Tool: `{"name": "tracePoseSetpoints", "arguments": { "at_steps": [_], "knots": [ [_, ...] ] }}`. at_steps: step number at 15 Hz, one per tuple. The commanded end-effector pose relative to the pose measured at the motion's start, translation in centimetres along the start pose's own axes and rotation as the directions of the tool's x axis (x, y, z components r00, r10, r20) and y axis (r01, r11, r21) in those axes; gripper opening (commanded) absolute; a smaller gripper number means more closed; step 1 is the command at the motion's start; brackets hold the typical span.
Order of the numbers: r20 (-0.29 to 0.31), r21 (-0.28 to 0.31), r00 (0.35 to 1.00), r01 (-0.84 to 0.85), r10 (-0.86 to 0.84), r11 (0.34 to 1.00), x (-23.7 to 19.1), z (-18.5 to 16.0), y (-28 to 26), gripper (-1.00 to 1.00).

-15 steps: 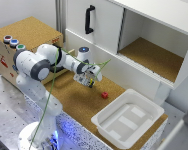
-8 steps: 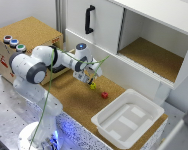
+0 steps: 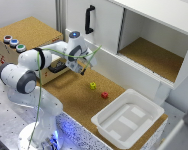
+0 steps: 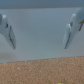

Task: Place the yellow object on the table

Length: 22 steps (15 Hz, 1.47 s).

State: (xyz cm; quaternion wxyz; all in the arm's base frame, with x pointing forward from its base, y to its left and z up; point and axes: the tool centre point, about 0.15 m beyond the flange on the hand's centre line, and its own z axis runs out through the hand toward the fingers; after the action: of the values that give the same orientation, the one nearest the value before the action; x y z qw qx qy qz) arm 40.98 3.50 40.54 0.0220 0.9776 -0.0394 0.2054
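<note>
Cork table [image 3: 76, 102] with white cabinet [image 3: 144, 45] behind and white tray [image 3: 126, 122] toward the exterior view's right. Gripper [image 3: 83, 67] hangs above the table by the cabinet front, fingers [image 4: 71, 31] spread and holding nothing. Yellow block [image 3: 93, 85] rests on the table, apart from the gripper, just beside the red block [image 3: 104, 95]. Risk: a low sweep of the arm could knock either block out of place
</note>
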Motion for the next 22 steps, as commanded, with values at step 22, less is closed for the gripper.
{"name": "tracePoseSetpoints", "arguments": {
  "at_steps": [22],
  "knots": [
    [-0.02, 0.025, 0.999, -0.032, 0.033, 0.999, -0.5, -9.9, -8.3, 1.0]
  ]
}}
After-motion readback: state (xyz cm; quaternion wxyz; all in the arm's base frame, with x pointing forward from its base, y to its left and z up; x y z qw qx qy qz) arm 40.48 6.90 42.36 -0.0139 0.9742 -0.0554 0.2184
